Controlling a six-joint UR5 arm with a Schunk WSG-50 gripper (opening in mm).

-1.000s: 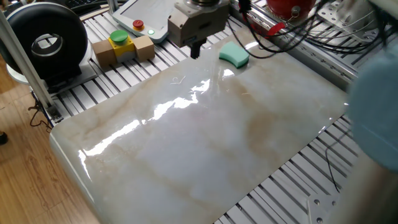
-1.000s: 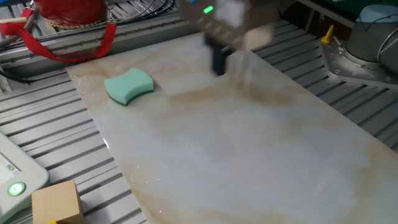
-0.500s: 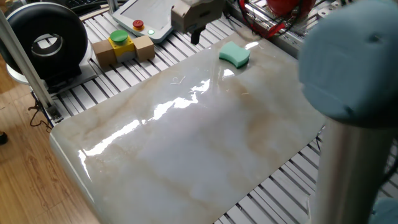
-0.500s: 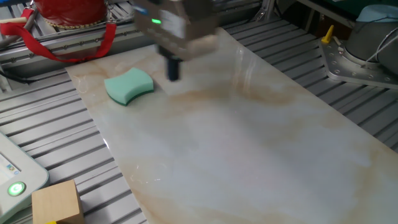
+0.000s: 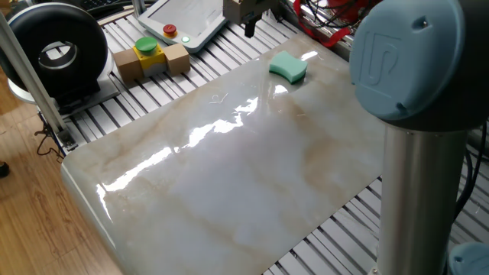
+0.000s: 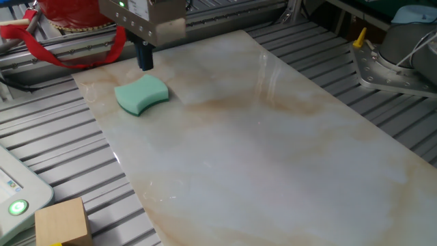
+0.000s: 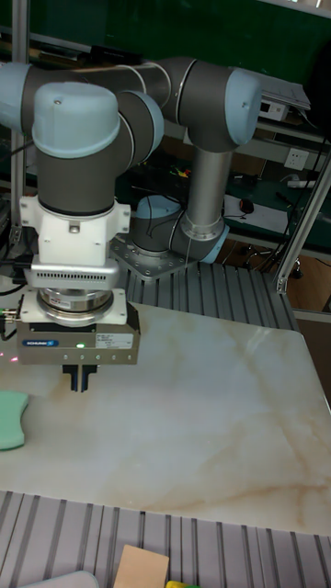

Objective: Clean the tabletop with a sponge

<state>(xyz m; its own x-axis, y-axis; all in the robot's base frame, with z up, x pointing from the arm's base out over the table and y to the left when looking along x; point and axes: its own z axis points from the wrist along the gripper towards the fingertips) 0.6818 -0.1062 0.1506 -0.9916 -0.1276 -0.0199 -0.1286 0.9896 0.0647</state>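
The teal-green sponge [image 5: 288, 66] [image 6: 141, 94] [image 7: 11, 420] lies flat near one corner of the glossy marble tabletop [image 5: 252, 176] [image 6: 273, 157] [image 7: 211, 413]. My gripper [image 6: 145, 60] [image 5: 249, 29] [image 7: 81, 378] hangs well above the slab close beside the sponge, not touching it. Its dark fingers are pressed together with nothing between them. In the tall fixed view the sponge is partly cut off by the left edge.
A yellow-and-green button on wooden blocks [image 5: 150, 55] and a white pendant [image 5: 183, 19] sit on the ribbed aluminium frame [image 5: 153, 99]. A black round device [image 5: 53, 50] stands at the left. A red object with a strap [image 6: 75, 17] lies behind the sponge. The arm's column [image 5: 420, 168] blocks the right side.
My gripper has travelled across the slab's far end to a spot right by the sponge. The sponge has stayed where it was.
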